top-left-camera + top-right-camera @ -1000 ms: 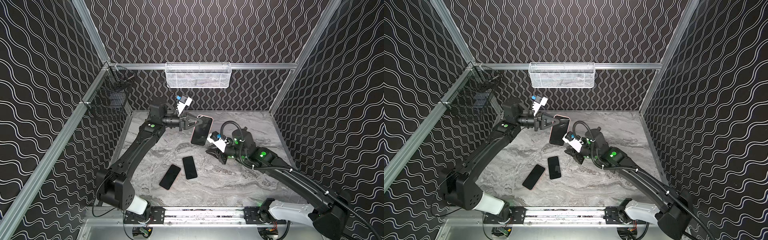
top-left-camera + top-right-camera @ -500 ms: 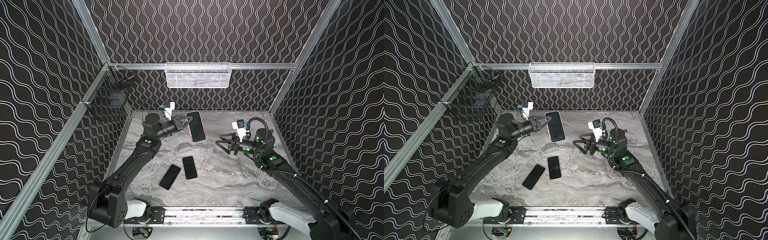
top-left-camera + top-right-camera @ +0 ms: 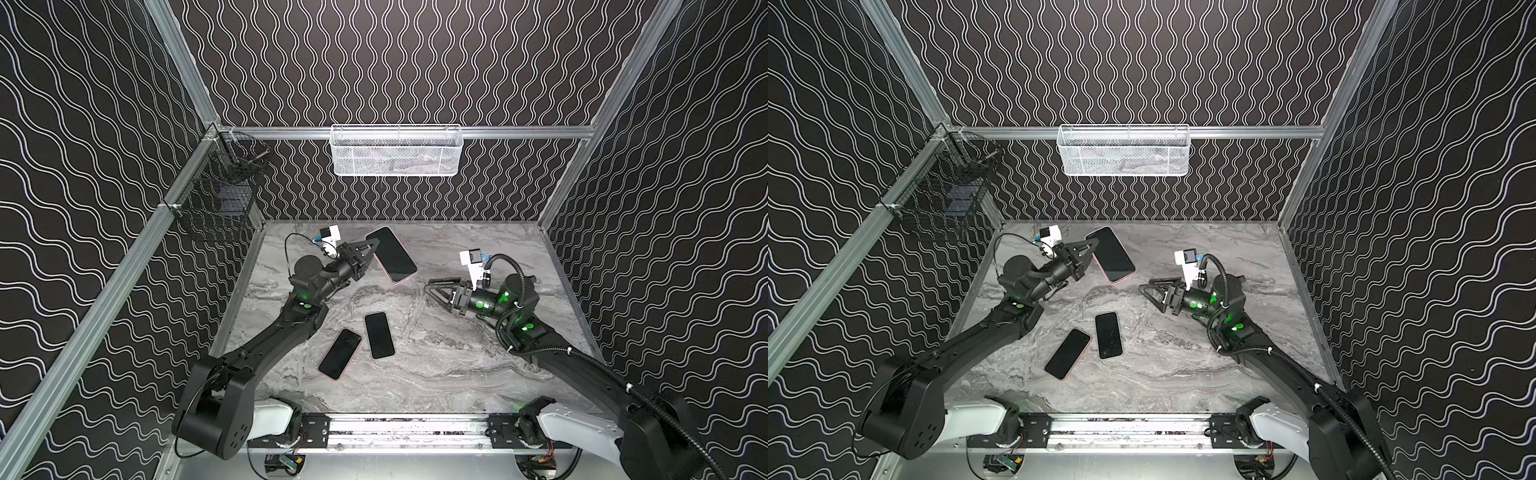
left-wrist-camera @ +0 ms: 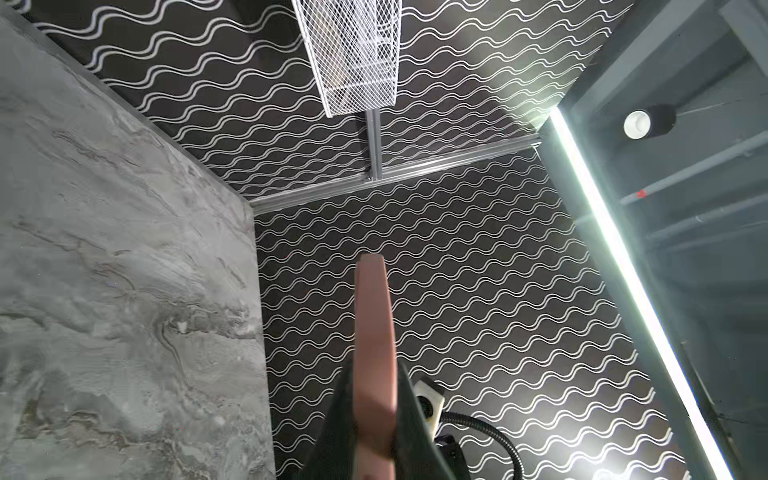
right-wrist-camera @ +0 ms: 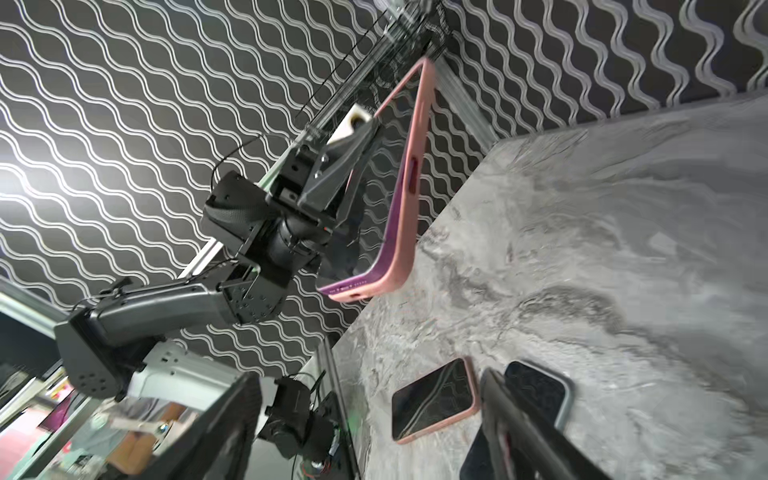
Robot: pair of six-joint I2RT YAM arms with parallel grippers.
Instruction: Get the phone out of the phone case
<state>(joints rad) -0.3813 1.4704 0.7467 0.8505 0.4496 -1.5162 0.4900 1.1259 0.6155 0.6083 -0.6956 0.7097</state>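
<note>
**Left gripper holds the cased phone aloft; right gripper open and empty**

In both top views the left gripper (image 3: 371, 251) (image 3: 1087, 249) sits near the centre of the frame. It is clamped on one long edge of the phone (image 3: 391, 254) (image 3: 1111, 254), which it holds clear of the marble table (image 3: 457, 365) with the dark screen facing up.

The phone sits inside its pink phone case (image 5: 409, 187). In the right wrist view a purple rim shows inside the pink along the lower edge. The left wrist view shows the case edge-on (image 4: 372, 332), pinched between the 2 dark fingers (image 4: 415, 432).

The right gripper (image 3: 435, 290) (image 3: 1147, 288) is right of centre, well apart from the phone. Its jaws are spread wide, point toward the middle and hold nothing.

At lower centre, 2 more phones lie flat just beside each other: a pink-edged phone (image 3: 340, 353) on the left and a dark phone (image 3: 379, 335) on the right.

A white mesh basket (image 3: 395, 150) hangs on the back wall and a black wire basket (image 3: 216, 199) on the left wall.
</note>
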